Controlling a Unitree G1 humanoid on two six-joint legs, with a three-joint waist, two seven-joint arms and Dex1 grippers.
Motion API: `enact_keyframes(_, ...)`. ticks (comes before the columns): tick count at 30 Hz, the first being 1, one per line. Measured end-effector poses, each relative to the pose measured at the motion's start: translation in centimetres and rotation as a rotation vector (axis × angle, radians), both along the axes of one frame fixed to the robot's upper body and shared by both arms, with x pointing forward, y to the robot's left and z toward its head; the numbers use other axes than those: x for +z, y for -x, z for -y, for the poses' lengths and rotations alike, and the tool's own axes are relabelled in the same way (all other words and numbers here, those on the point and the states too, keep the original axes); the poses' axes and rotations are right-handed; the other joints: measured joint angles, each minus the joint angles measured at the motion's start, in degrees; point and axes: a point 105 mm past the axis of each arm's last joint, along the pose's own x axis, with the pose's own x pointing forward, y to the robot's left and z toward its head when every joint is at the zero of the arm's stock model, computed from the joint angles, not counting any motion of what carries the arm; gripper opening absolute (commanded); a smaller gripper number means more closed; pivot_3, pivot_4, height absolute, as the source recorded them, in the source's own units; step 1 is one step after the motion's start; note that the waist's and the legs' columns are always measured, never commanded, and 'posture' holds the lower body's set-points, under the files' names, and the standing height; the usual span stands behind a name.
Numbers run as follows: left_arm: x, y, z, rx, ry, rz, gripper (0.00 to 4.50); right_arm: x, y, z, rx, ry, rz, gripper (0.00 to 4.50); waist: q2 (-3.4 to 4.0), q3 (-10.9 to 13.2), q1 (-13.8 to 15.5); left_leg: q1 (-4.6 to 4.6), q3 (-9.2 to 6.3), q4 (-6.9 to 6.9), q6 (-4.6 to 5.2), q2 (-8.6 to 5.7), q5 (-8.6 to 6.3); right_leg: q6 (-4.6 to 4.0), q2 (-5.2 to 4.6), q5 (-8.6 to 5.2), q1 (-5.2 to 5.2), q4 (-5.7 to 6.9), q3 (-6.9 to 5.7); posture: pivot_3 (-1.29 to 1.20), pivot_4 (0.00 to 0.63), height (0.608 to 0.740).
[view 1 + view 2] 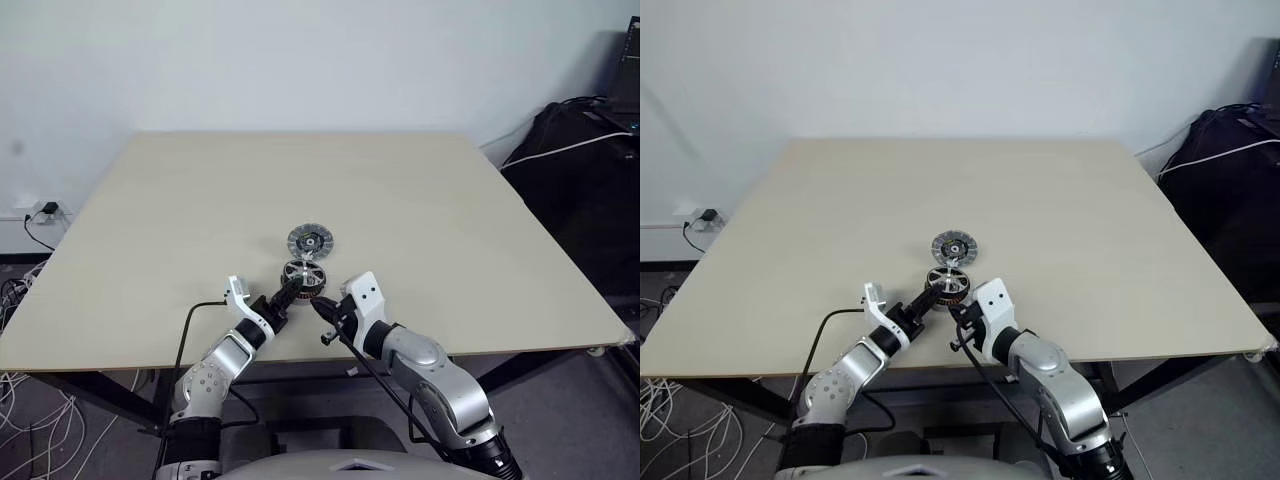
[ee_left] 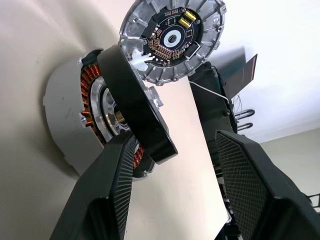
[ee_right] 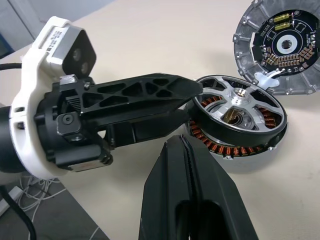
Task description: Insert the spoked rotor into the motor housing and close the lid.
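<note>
Near the tabletop's (image 1: pixel 150 250) front edge, the left gripper (image 1: pixel 291 290) has its jaws apart, one finger (image 3: pixel 140 95) touching the rotor's (image 3: pixel 239 112) dark rim, nothing clamped. Beside it, the right gripper (image 1: pixel 318 305) has jaws closed and empty. Tilted, the rotor sits atop the housing (image 2: pixel 90 107). Just beyond lies the lid (image 1: pixel 310 240), flat.

In the right wrist view the lid (image 3: pixel 281 47) is cut off by the picture's edge, and the left gripper (image 3: pixel 192 100) hides part of the rotor's left edge. In the head views the lid and motor housing are small, but ribs and windings still show faintly.
</note>
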Motion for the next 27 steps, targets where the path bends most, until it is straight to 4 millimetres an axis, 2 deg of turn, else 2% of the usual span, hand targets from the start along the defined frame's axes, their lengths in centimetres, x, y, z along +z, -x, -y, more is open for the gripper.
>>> enact_keyframes(6, 1.2, 0.2, -0.3, 0.009, 0.001, 0.028, 2.68, 0.0, 0.0, -0.1, 0.0, -0.005, -0.002, 0.0, 0.0, 0.0, 0.0, 0.01, 0.0, 0.0, 0.0, 0.0, 0.0, 0.0, 0.0, 0.0, 0.01, 0.0, 0.0, 0.0, 0.0, 0.74)
enact_keyframes(10, 0.6, 1.0, -0.6, 0.001, -0.02, 0.001, 2.68, -0.1, 0.0, -0.1, -0.001, -0.004, -0.005, 0.0, 0.0, 0.0, 0.0, 0.0, -0.01, 0.0, -0.01, 0.0, 0.0, 0.0, 0.0, 0.0, 0.0, 0.0, -0.01, 0.0, 0.0, 0.74)
enact_keyframes(14, 1.0, 1.6, -0.9, -0.045, -0.2, 0.095, 2.68, -0.2, -0.1, -0.1, -0.004, -0.006, -0.005, 0.0, 0.02, 0.0, 0.0, 0.02, 0.02, 0.0, -0.2, 0.01, 0.1, 0.0, 0.01, 0.0, 0.0, 0.02, -0.01, 0.0, 0.0, 0.74)
enact_keyframes(18, 1.6, 1.4, -1.8, 0.009, -0.419, 0.25, 2.68, -0.6, -0.4, -0.1, -0.02, 0.002, -0.009, 0.0, 0.04, 0.0, 0.1, 0.03, 0.09, 0.0, -0.23, 0.0, 0.12, -0.01, -0.02, 0.0, 0.0, 0.01, 0.02, 0.0, 0.0, 0.74)
enact_keyframes(22, 1.9, 1.6, -2.3, 0.054, -0.543, 0.347, 2.68, -0.6, -1.3, -0.2, -0.036, 0.013, 0.011, 0.0, 0.07, 0.0, 0.1, 0.03, 0.1, 0.0, -0.2, 0.02, 0.09, -0.01, -0.02, 0.0, -0.03, 0.02, 0.01, 0.0, 0.0, 0.74)
enact_keyframes(27, 2.1, 2.0, -2.1, 0.055, -0.653, 0.427, 1.07, -1.0, -2.5, -0.6, -0.049, 0.031, 0.027, 0.0, 0.11, 0.0, 0.1, 0.01, 0.11, 0.0, -0.03, 0.03, 0.0, -0.01, -0.02, 0.0, -0.04, 0.02, 0.01, 0.0, 0.0, 0.74)
